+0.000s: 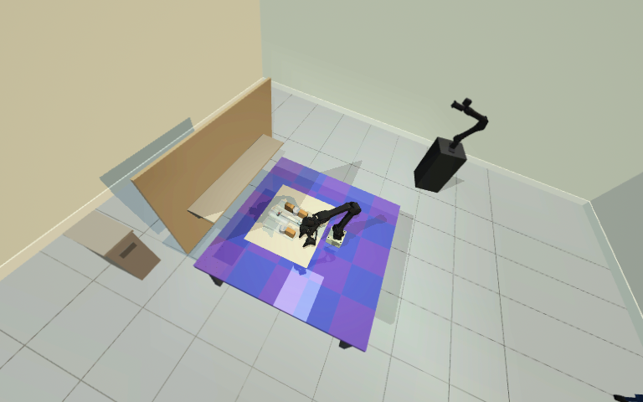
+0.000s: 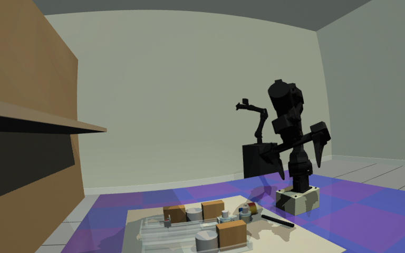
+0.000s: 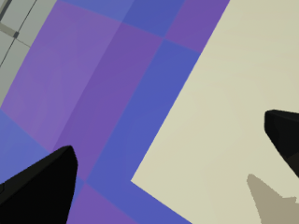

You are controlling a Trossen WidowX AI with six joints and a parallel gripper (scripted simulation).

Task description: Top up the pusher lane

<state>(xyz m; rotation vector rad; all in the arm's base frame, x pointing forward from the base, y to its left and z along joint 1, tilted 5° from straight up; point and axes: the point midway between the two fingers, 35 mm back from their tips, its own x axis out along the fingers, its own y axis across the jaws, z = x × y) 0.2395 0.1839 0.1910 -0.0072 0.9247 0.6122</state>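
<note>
From my remote station, the gripper (image 1: 304, 239) (image 2: 300, 173) (image 3: 171, 137) hangs above the work area, its two black fingers spread wide open, about as far as they go, with nothing held between them. The loose jar (image 2: 244, 215), capped and upright, stands on the cream sheet (image 1: 284, 249) (image 2: 268, 240) (image 3: 224, 70), below the gripper and off toward its shelf side, well apart from the fingertips in the exterior view. A matching capped jar (image 2: 224, 217) stands farther from the gripper, at the near end of the clear lanes (image 2: 191, 225). In the top view, the black arm (image 1: 351, 208) covers the spot where the loose jar would show.

Just beside the loose jar, a red-and-gold can (image 2: 252, 208) lies on its side, lower than the gripper. A black rod (image 2: 277, 221) lies below the fingers, nearer to them than the clear lanes. Pictured between the fingertips from the wrist are a corner of the cream sheet and the blue-and-purple checked tabletop (image 1: 360, 284) (image 2: 355, 191) (image 3: 93, 93).
</note>
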